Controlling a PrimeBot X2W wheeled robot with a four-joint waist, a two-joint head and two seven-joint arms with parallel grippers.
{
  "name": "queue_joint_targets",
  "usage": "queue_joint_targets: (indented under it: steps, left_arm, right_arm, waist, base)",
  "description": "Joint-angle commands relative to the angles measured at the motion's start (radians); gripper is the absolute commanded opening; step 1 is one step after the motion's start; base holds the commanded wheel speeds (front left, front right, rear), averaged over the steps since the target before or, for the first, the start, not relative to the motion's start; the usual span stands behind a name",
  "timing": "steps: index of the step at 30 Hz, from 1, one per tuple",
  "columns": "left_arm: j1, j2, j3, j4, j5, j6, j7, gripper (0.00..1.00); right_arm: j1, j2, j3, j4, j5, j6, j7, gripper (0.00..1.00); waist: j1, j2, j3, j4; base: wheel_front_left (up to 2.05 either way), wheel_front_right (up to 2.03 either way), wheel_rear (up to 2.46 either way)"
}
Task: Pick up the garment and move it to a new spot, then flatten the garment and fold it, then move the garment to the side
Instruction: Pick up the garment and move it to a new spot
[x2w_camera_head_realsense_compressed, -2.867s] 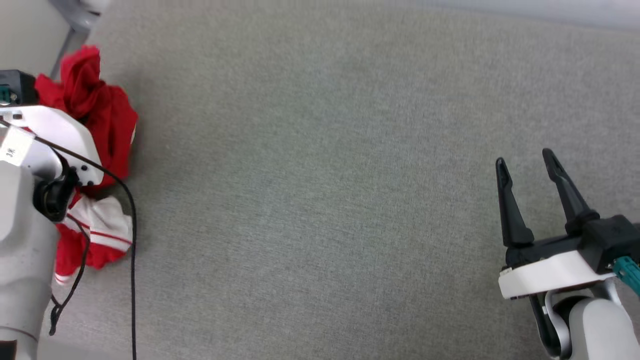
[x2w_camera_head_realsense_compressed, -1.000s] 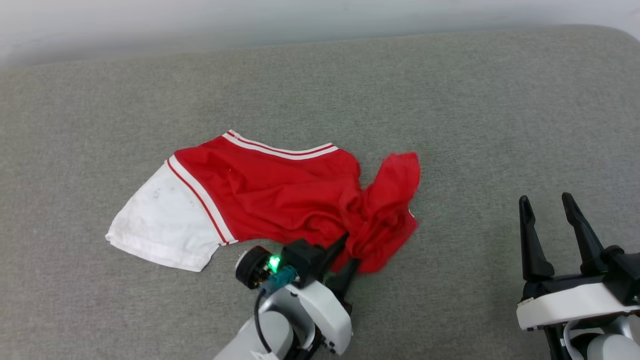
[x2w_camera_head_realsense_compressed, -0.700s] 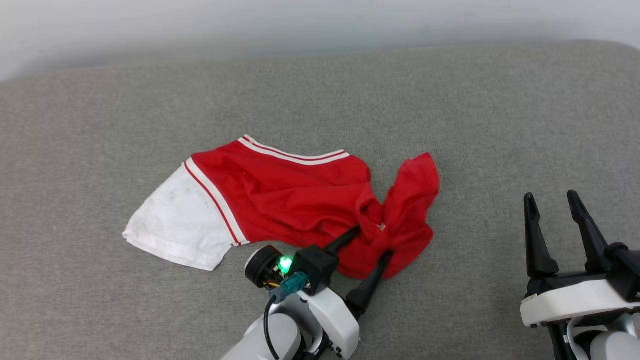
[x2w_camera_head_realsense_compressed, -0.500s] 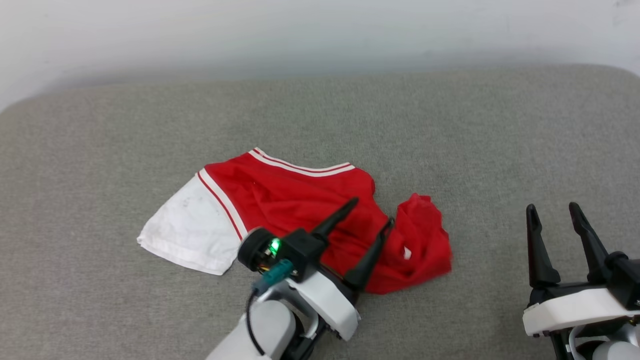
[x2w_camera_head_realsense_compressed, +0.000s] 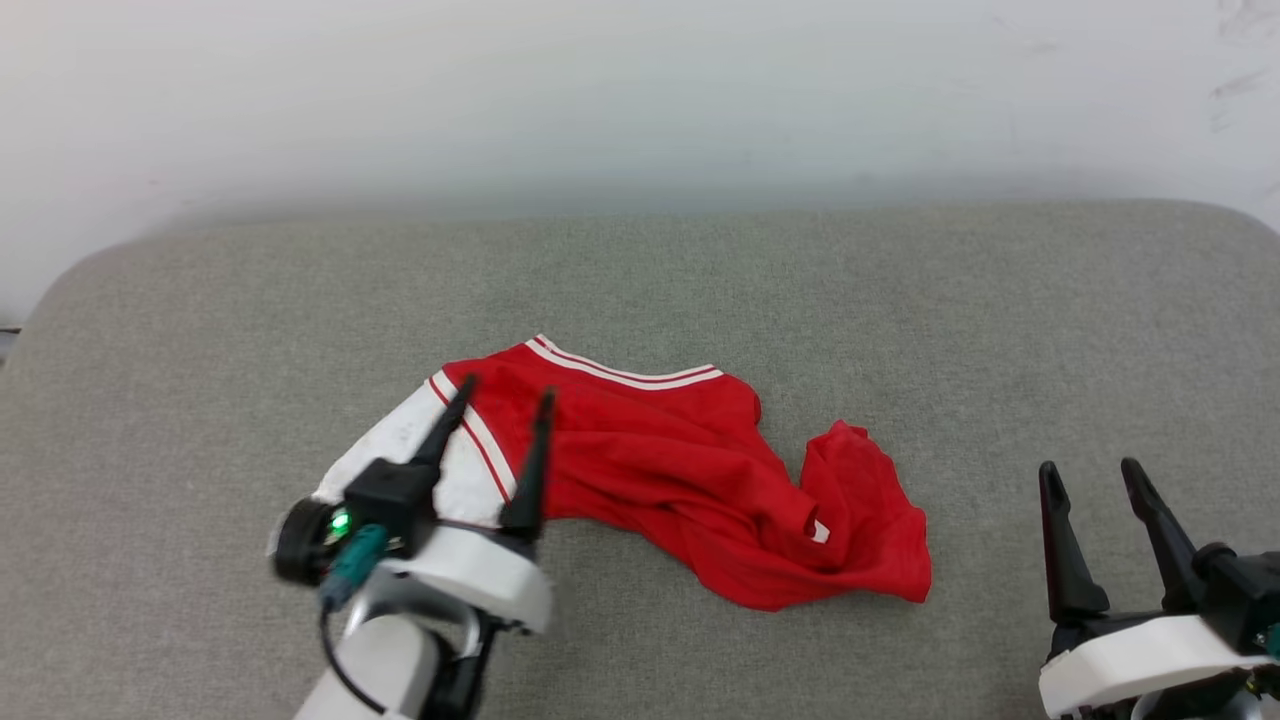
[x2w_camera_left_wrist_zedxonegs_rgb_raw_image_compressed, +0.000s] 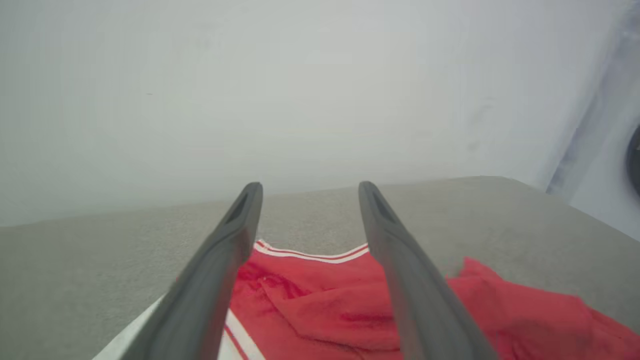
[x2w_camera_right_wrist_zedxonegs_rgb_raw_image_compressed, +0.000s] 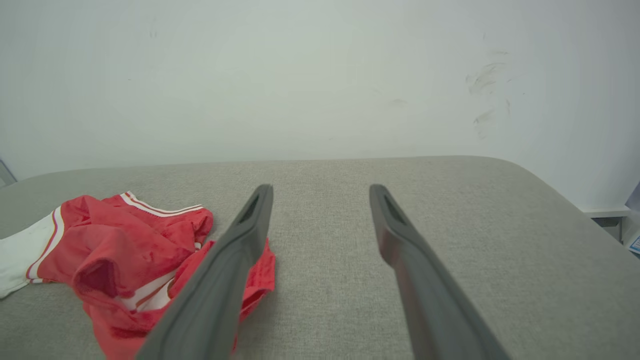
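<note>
The garment (x2w_camera_head_realsense_compressed: 690, 480) is a red jersey shirt with a white sleeve, lying crumpled near the middle of the grey cushion (x2w_camera_head_realsense_compressed: 900, 300). Its striped collar edge faces the wall, and its right end is bunched into folds. My left gripper (x2w_camera_head_realsense_compressed: 505, 392) hovers open above the white sleeve at the shirt's left end, holding nothing. The left wrist view shows the garment (x2w_camera_left_wrist_zedxonegs_rgb_raw_image_compressed: 320, 305) between and below the spread left gripper (x2w_camera_left_wrist_zedxonegs_rgb_raw_image_compressed: 310, 189). Far to the right, my right gripper (x2w_camera_head_realsense_compressed: 1090, 470) stands open and empty, apart from the cloth. From the right wrist, the garment (x2w_camera_right_wrist_zedxonegs_rgb_raw_image_compressed: 120, 250) lies left of the right gripper (x2w_camera_right_wrist_zedxonegs_rgb_raw_image_compressed: 320, 190).
A pale wall (x2w_camera_head_realsense_compressed: 640, 100) rises behind the cushion's far edge. The cushion's rounded corners show at far left (x2w_camera_head_realsense_compressed: 60, 290) and far right (x2w_camera_head_realsense_compressed: 1250, 220). Bare grey fabric (x2w_camera_head_realsense_compressed: 1000, 350) stretches between the shirt and my right gripper.
My left gripper opened and let go of the bunched red cloth, then drew back leftward over the white sleeve. The camera tilted up. The right gripper stayed open.
</note>
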Motion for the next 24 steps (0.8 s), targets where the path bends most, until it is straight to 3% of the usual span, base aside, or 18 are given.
queue_joint_targets:
  steps: [1,13,24]
  left_arm:
    - [0.026,0.013,0.024,-0.002,0.006,0.016,-0.002,1.00]
    - [0.168,0.074,0.151,-0.006,0.015,0.062,-0.002,1.00]
    - [0.185,0.048,0.159,0.011,0.006,0.022,-0.002,1.00]
  right_arm:
    - [0.015,0.001,0.002,-0.004,0.002,0.000,0.005,1.00]
    - [0.055,0.001,-0.008,-0.027,-0.012,0.000,0.036,1.00]
    - [0.063,0.001,-0.007,-0.057,-0.013,0.000,0.056,1.00]
  waist:
    - [0.0000,0.0000,-0.007,0.001]
    - [0.0000,0.0000,-0.058,0.019]
    - [0.0000,0.0000,-0.062,0.019]
  base:
    - [0.00,0.00,0.00]
    - [0.00,0.00,0.00]
    - [0.00,0.00,0.00]
